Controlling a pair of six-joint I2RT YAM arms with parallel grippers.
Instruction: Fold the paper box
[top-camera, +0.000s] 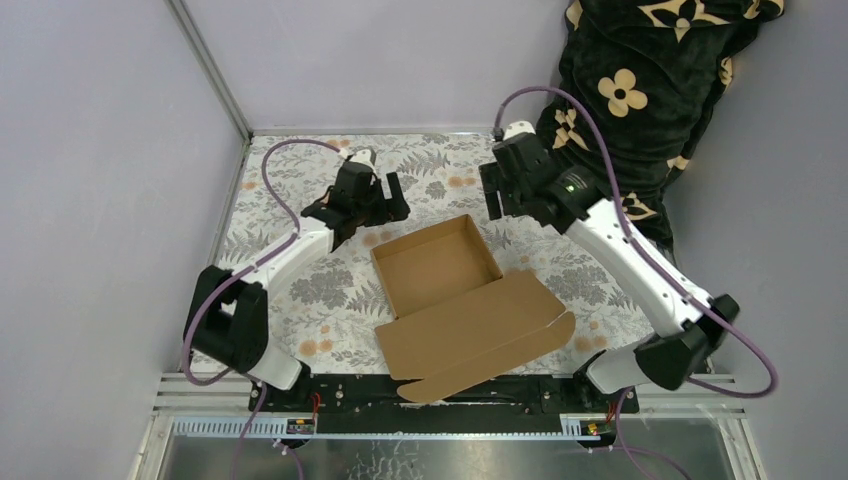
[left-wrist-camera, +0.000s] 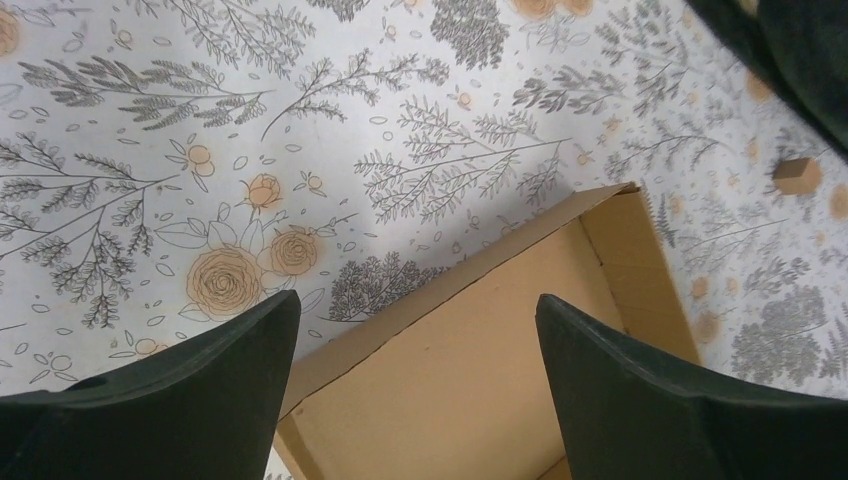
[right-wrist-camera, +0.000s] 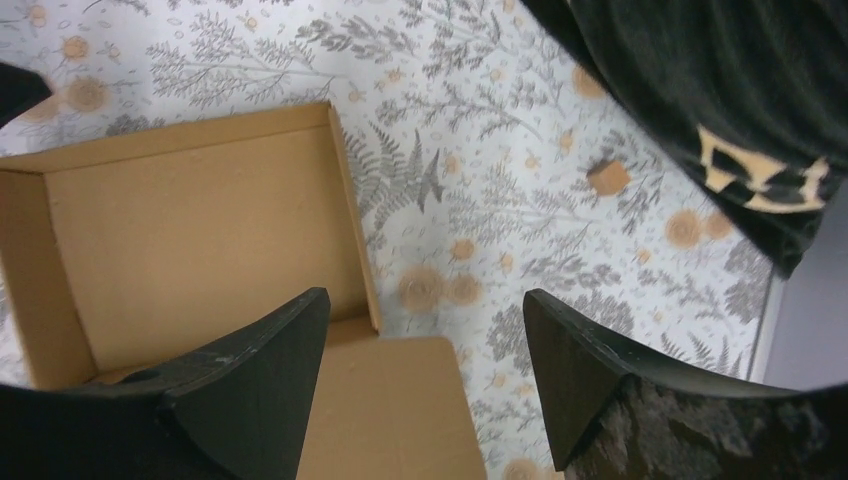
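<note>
Lilac-grey walls (top-camera: 100, 150) close in a desk (top-camera: 300, 290) covered with a leaf-and-flower print. A dark blanket (top-camera: 640, 90) with beige blossoms spills over its far right corner.

The left fingers (left-wrist-camera: 230, 370) are spread wide with nothing between them. In the left wrist view the gap between them frames 1 raised wall and part of the bare floor of the paper box (top-camera: 435, 268). They hang above the desk at the far left side of the box and touch no cardboard.

The right fingers (right-wrist-camera: 250, 370) are also parted and hold nothing. Below them in the right wrist view lie the right wall of the box, the printed desk beside it and a strip of the flat panel. From above, this pair is raised off the far right corner of the box, clear of it.

The paper box sits mid-desk between the 2 arms, turned at a slant. Its far half is a shallow tray with the visible walls upright. Its near half is a wide lid panel (top-camera: 480, 330) lying open and flat, reaching the near edge of the desk by the arm bases.

A small brown scrap (right-wrist-camera: 608, 177) rests on the desk near the blanket, well apart from the box.
</note>
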